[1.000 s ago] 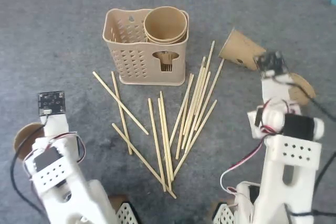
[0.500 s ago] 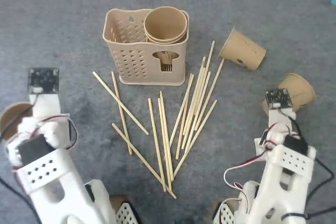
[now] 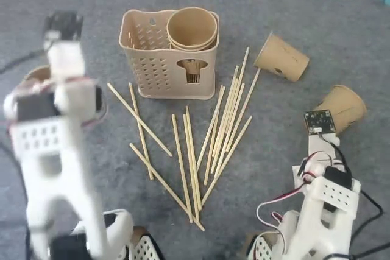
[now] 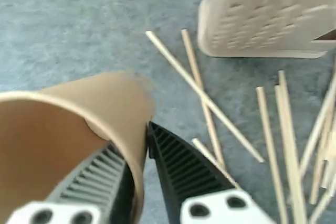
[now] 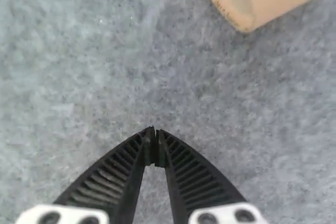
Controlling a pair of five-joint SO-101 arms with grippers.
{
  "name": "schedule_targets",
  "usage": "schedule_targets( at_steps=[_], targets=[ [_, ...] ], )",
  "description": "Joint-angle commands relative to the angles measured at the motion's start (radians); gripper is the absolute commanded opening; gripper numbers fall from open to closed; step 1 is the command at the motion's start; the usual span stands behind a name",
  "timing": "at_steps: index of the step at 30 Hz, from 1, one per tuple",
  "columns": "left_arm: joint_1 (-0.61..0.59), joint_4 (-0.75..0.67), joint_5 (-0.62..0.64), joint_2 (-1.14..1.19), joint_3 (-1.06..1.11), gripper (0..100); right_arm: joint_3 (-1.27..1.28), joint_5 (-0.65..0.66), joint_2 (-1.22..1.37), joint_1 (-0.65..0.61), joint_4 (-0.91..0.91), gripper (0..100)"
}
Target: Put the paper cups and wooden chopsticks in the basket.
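At the near right, the right gripper [image 5: 152, 136] hangs low over the grey counter [image 5: 79, 66], its jaws pressed together with nothing between them. Just beyond its tip, and apart from it, the near-right cup [image 3: 345, 107] lies on its side.

The loose wooden chopsticks [image 3: 194, 150] are fanned out across the middle of the counter, between the two arms. Several cross one another. The farthest ends reach nearly to the near wall of the basket.

At the left, the left gripper [image 4: 137, 140] is raised above the counter and clamped on the wall of the held cup [image 4: 79, 108]. One finger is inside the cup and the other presses the wall from outside. From above, this cup peeks out from behind the left arm, well to the left of the basket and clear of the chopsticks.

At the far centre the basket [image 3: 152, 65] stands upright, with two compartments side by side. The stacked cups [image 3: 192, 27] sit nested in its right compartment, mouths up. Through the cutout in the near wall, part of the stacked cups shows inside the basket.

To the right of the basket, the far-right cup [image 3: 281, 58] lies tipped on its side. It is near the far tips of the fanned chopsticks and well apart from both grippers.
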Motion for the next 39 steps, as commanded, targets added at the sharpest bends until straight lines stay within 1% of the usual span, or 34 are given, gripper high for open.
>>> schedule_targets(
  at_steps=[1,3,7,11,16,19,25,28,30,35,39],
  targets=[
    [0.121,0.121,0.034,0.235,-0.406,1,0.006,0.008,-0.058,0.008,-0.012,0.8],
    [0.166,0.164,0.034,0.305,-0.572,1,0.012,0.008,-0.077,0.008,-0.008,0.8],
    [0.242,0.161,0.034,0.391,-0.794,1,0.028,0.011,-0.104,0.007,-0.008,0.8],
    [0.347,0.157,0.029,0.443,-0.924,1,0.034,0.012,-0.120,0.007,-0.007,0.8],
    [0.476,0.157,0.032,0.508,-1.090,1,0.038,0.011,-0.124,-0.022,-0.004,0.8],
    [0.532,0.155,0.028,0.555,-1.173,1,0.040,0.012,-0.124,-0.022,-0.004,0.8],
    [0.551,0.066,0.026,0.707,-1.234,1,0.041,0.012,-0.124,-0.021,-0.004,0.8],
    [0.557,0.043,0.025,0.758,-1.248,1,0.041,0.014,-0.124,-0.021,-0.004,0.8],
    [0.560,0.043,0.023,0.781,-1.260,1,0.041,0.014,-0.124,-0.021,-0.004,0.8],
    [0.582,0.055,-0.040,0.818,-1.268,1,0.041,0.014,-0.124,-0.022,-0.005,0.8],
    [0.611,0.109,-0.044,0.806,-1.273,1,0.041,0.015,-0.124,-0.024,-0.007,0.8]
  ],
)
